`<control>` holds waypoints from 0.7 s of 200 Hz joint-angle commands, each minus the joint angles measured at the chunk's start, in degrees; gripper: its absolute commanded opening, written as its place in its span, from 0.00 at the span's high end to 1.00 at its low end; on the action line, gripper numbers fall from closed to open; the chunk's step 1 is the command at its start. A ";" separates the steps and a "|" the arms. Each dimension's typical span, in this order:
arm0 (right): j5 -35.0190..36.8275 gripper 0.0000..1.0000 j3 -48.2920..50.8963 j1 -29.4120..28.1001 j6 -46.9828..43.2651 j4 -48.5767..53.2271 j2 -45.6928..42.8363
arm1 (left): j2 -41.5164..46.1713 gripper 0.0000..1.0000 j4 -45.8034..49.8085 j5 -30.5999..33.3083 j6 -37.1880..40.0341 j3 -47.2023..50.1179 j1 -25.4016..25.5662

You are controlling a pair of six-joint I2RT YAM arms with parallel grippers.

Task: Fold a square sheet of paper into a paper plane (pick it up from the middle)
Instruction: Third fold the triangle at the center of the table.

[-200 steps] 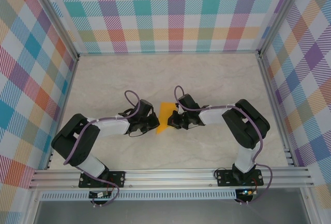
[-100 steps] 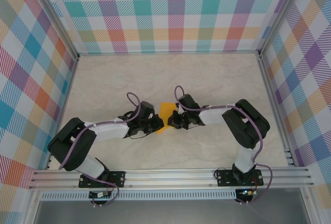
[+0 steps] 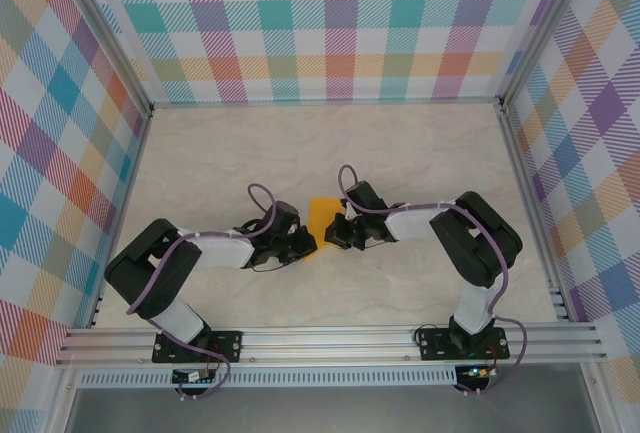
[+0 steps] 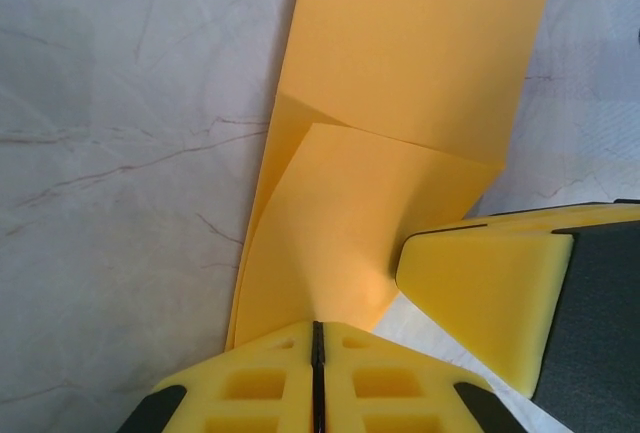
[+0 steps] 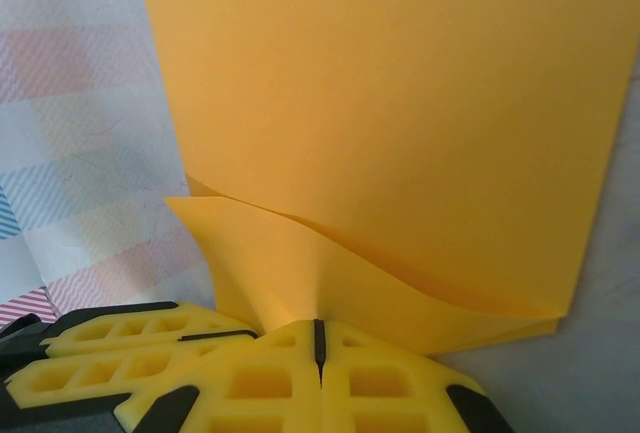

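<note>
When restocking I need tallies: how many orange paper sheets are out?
1: the square sheet of paper, partly folded, pinched between the left tool and right tool. Another might hide beneath.

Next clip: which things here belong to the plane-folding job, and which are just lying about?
Part of the job:
- paper, partly folded
- left claw, shut on the paper
- right claw, shut on the paper

Not part of it (fixtures rather than loose things):
- table
- plaid walls
- frame rail
</note>
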State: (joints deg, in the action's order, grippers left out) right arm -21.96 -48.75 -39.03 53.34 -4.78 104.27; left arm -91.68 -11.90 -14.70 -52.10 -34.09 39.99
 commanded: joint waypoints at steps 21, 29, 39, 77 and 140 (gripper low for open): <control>2.09 1.00 -0.03 0.35 0.52 6.51 3.36 | -1.32 0.91 3.01 -4.75 1.27 3.80 0.67; 2.31 1.00 -0.18 0.40 0.56 6.79 3.63 | -0.81 0.91 3.63 -5.34 2.09 4.02 0.71; 2.36 1.00 -0.44 0.51 0.59 7.39 4.00 | -0.37 0.91 4.25 -6.34 3.28 4.16 0.67; 2.82 1.00 -1.17 0.62 0.48 9.16 4.80 | 2.13 0.91 6.95 -7.45 6.25 5.08 0.72; 2.84 1.00 -2.11 0.62 0.36 10.33 5.63 | 5.86 0.91 13.42 -6.20 9.80 4.47 0.71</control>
State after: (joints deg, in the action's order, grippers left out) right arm -23.83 -51.64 -38.61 53.36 -0.51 105.82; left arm -87.20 -7.92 -19.79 -45.19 -30.94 40.01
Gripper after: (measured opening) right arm 0.044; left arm 0.091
